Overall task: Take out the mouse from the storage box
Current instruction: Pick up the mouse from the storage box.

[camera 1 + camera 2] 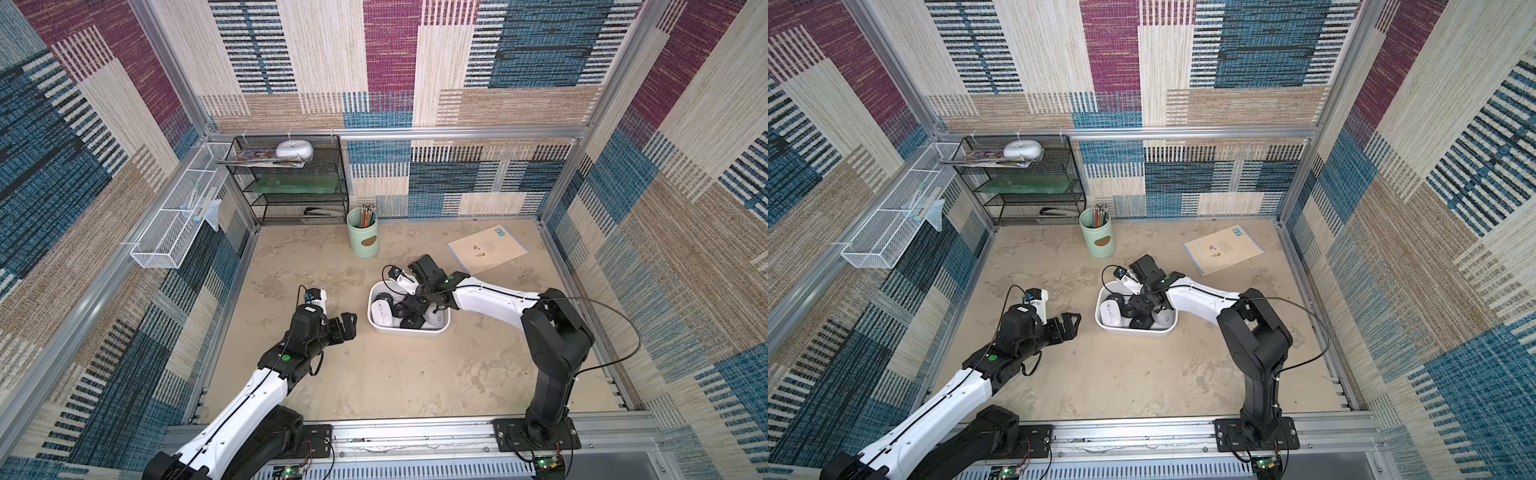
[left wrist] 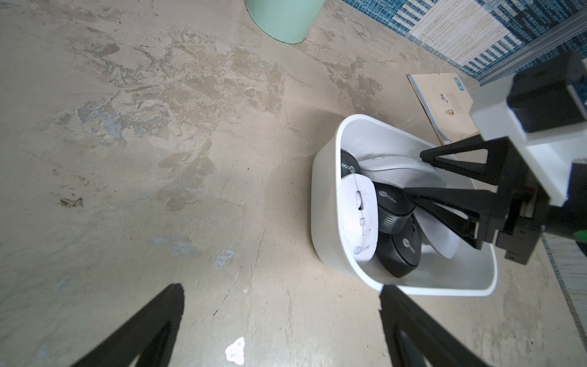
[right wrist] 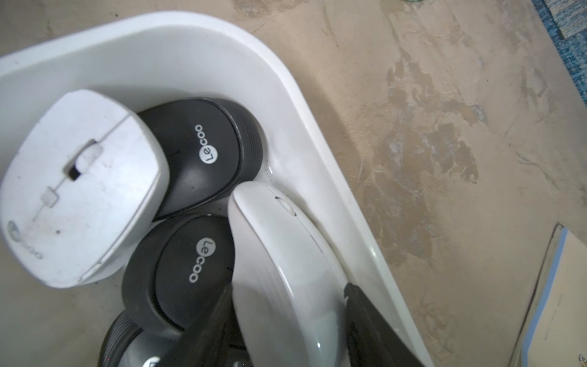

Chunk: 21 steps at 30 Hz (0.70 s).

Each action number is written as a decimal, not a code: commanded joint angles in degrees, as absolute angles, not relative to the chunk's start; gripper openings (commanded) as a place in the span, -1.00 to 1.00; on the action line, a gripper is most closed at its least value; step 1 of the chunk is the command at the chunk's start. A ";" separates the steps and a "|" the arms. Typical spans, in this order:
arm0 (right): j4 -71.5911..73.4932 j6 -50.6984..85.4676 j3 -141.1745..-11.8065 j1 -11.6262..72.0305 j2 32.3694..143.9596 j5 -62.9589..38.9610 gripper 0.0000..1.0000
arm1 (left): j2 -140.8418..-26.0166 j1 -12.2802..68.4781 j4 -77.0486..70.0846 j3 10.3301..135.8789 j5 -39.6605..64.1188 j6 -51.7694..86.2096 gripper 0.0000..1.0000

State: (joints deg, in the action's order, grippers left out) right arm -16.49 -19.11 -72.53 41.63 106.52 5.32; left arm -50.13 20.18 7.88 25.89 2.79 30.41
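Observation:
The white storage box sits mid-table and holds several mice, white and black. My right gripper reaches down into it. Its two fingers press on either side of a glossy white mouse that stands on edge by the box wall. Beside it lie a flat white mouse and three black mice. My left gripper hovers open and empty over bare table, left of the box.
A mint-green pen cup stands behind the box. A tan booklet lies at the back right. A black mesh shelf fills the back left corner, and a white wire basket hangs on the left wall.

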 commanded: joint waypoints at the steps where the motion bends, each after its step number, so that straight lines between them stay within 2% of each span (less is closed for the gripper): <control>1: -20.30 -18.59 -72.30 41.92 106.66 5.56 0.13 | -50.25 20.19 6.66 26.19 2.72 29.60 1.00; 10: -21.40 -17.43 -71.40 41.92 105.54 7.50 0.03 | -50.66 20.21 6.64 26.28 2.66 29.62 1.00; 15: -20.94 -17.66 -70.18 41.92 105.61 7.68 0.23 | -51.10 20.16 6.41 26.37 2.90 29.79 1.00; 21: -21.43 -18.14 -72.42 41.92 109.02 8.63 0.35 | -51.29 20.17 6.56 26.45 2.84 29.71 1.00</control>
